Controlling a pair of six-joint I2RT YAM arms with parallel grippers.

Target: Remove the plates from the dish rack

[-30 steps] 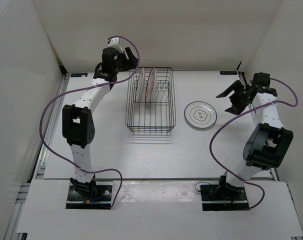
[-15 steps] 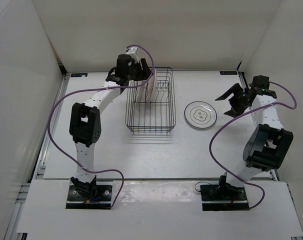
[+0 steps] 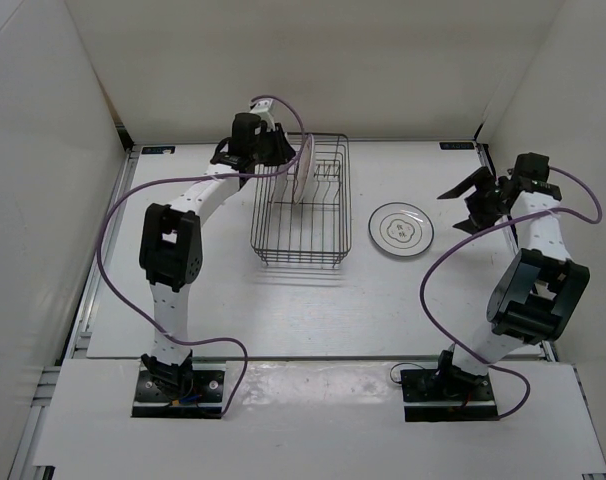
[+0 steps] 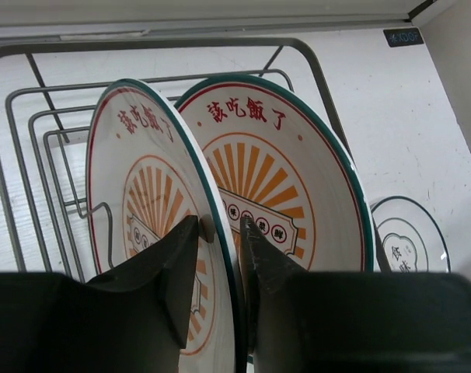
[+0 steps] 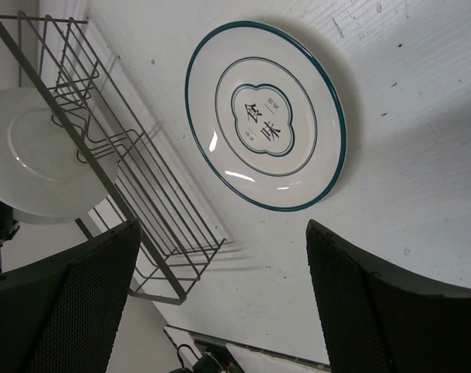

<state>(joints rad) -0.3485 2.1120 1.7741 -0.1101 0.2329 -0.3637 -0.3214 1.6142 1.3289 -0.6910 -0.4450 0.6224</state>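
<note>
Two plates with orange-red rays stand upright in the black wire dish rack (image 3: pixel 301 255). In the left wrist view the nearer plate (image 4: pixel 134 171) stands in front of the farther plate (image 4: pixel 298 179). My left gripper (image 4: pixel 220 233) straddles the nearer plate's rim, one finger on each face, closing on it. In the top view that gripper (image 3: pixel 281 160) sits at the rack's far left end. The ringed plate (image 3: pixel 400 229) lies flat on the table right of the rack; it also shows in the right wrist view (image 5: pixel 265 124). My right gripper (image 3: pixel 455 208) hangs open and empty to the right of it.
White walls close in the table on the left, back and right. The rack's near half (image 5: pixel 142 202) holds only bare tines. The left arm's purple cable (image 3: pixel 273 105) loops above the rack's far end.
My left gripper moved right from beside the rack onto the nearer plate's rim and is still closing there. My right gripper hardly moved.
</note>
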